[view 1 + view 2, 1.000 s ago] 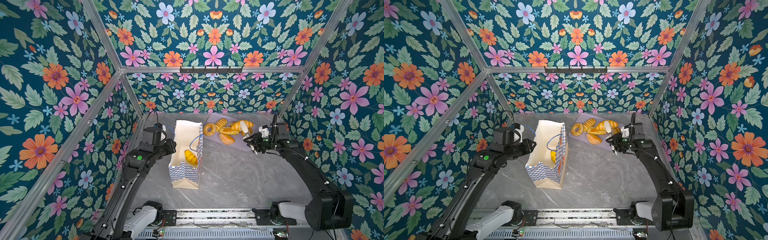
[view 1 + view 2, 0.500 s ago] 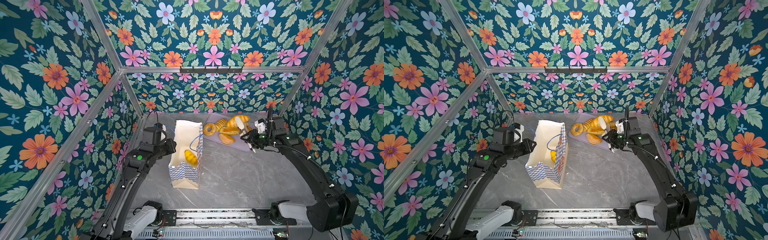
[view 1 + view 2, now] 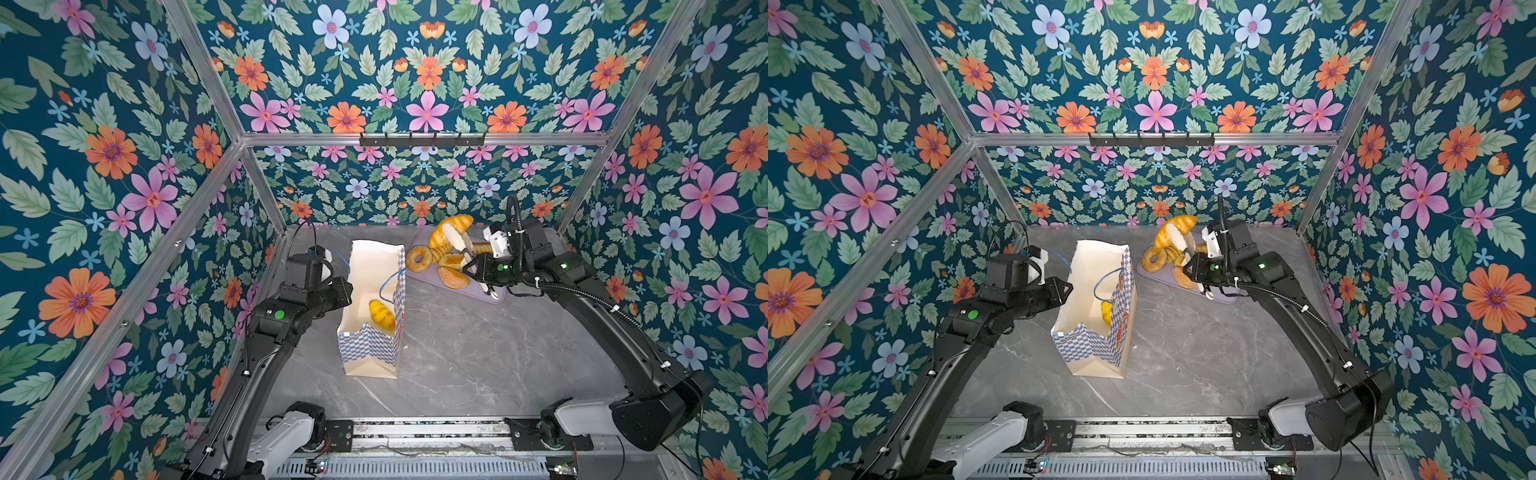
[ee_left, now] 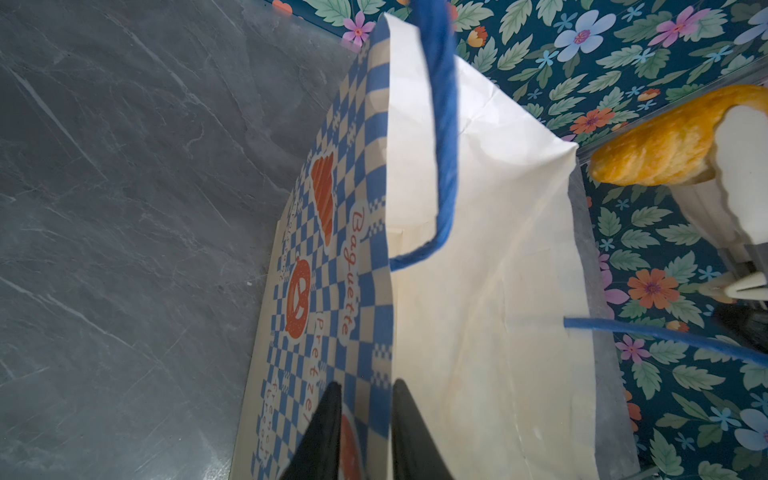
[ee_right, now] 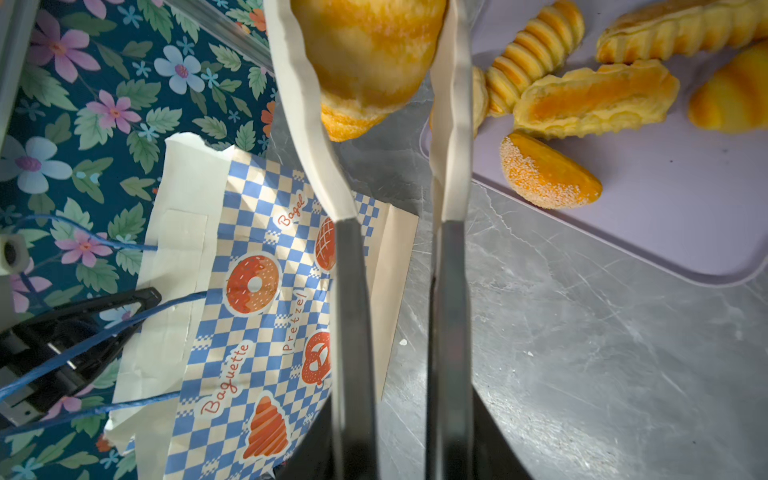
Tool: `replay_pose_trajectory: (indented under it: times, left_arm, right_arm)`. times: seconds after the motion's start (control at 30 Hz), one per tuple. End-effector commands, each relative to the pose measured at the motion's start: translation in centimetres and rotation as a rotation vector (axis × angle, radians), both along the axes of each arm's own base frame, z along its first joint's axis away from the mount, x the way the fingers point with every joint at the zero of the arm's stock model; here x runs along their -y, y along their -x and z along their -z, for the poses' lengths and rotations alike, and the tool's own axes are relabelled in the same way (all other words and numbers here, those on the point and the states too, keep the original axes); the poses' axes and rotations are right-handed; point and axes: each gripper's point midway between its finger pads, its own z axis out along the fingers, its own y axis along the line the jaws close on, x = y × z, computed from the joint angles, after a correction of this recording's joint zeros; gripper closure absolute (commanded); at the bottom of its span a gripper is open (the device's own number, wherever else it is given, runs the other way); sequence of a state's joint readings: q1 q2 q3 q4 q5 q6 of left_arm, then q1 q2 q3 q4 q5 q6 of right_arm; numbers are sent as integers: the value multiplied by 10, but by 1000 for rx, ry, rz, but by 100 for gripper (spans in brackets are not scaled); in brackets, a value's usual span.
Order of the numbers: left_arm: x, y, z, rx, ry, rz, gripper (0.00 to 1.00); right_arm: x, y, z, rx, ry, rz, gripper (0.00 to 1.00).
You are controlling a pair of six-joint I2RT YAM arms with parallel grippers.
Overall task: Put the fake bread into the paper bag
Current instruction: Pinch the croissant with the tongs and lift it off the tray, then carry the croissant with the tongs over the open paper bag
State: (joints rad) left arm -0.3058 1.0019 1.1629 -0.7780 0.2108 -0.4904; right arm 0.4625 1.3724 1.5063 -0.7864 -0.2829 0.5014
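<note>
The paper bag (image 3: 371, 350) (image 3: 1096, 351) stands open left of centre, blue-and-white checkered. My left gripper (image 3: 348, 286) (image 4: 365, 419) is shut on the paper bag's left wall, one black finger on each side. One piece of fake bread (image 3: 382, 314) lies inside the bag. My right gripper (image 3: 452, 240) (image 5: 368, 37) is shut on a croissant (image 3: 441, 231) (image 5: 365, 62) and holds it in the air above the lilac tray (image 3: 436, 281). A ring donut (image 3: 417, 258), a seeded bun (image 5: 548, 174) and several other pastries remain on the tray.
The tray (image 5: 665, 216) lies at the back right, close to the rear wall. The bag's blue cord handles (image 4: 440, 137) hang over its open mouth. Floral walls enclose three sides. A metal rail (image 3: 415, 432) with both arm bases runs along the front.
My right gripper has risen off the tray with the croissant and moved left towards the bag. The left gripper and the bag have not moved.
</note>
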Motion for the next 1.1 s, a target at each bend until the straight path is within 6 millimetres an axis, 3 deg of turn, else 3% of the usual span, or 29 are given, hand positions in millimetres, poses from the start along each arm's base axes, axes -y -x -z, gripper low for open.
replay_pose_trajectory:
  times: [0.0,0.6,1.07]
  left_arm:
    - [1,-2,-6,21,7,4,77]
    - [1,-1,-4,19,7,2,77]
    - [0,-1,-2,14,3,-2,77]
  right_arm:
    - [-8,-2,-12,84,54,-45,64]
    - [-76,17,-53,198,1,-354,63]
    - [-95,33,-38,143,35,-503,63]
